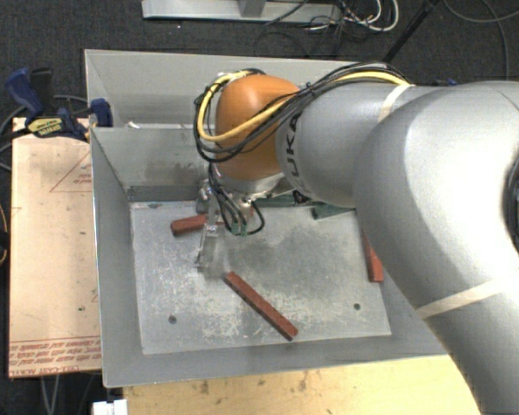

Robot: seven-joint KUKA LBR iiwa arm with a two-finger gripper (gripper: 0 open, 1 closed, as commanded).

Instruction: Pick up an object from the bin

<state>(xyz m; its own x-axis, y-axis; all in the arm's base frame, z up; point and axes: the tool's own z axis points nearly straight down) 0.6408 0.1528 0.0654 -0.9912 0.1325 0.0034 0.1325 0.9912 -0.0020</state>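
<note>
My gripper (pixel 205 262) hangs below the orange cover in the left middle of the bin, its tip close to the floor. A short red-brown block (pixel 189 225) lies just up and left of it, touching or nearly touching the gripper's side. A long red-brown stick (pixel 259 305) lies slantwise on the floor just down and right of the tip, apart from it.
Another red-brown piece (pixel 374 263) lies by the bin's right wall, partly hidden by the arm. A green thing (pixel 327 212) peeks out from under the arm near the back. The arm covers the bin's right back part.
</note>
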